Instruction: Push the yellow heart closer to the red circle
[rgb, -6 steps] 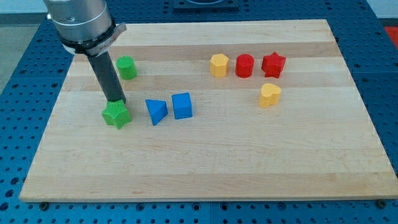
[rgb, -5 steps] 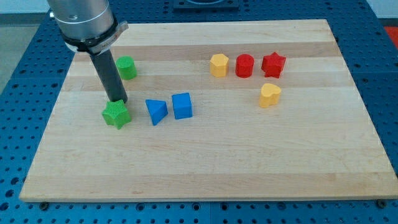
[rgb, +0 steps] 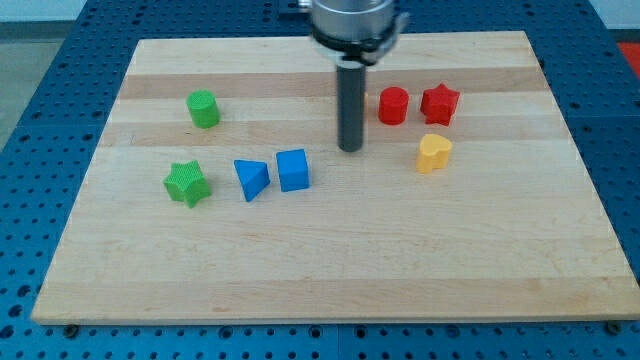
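The yellow heart (rgb: 433, 153) lies on the wooden board (rgb: 330, 260) at the view's right. The red circle (rgb: 393, 105) sits above it and slightly to the left, apart from it. My tip (rgb: 350, 149) rests on the board left of the yellow heart, with a clear gap between them, and below-left of the red circle. The rod hides most of a yellow block (rgb: 364, 97) just left of the red circle.
A red star (rgb: 439, 103) sits right of the red circle. A blue cube (rgb: 293, 170) and a blue triangle (rgb: 251, 179) lie left of my tip. A green star (rgb: 186, 184) and a green cylinder (rgb: 203, 108) are at the view's left.
My tip has moved far to the right, from beside the green star to the board's middle near the yellow heart. No block has moved.
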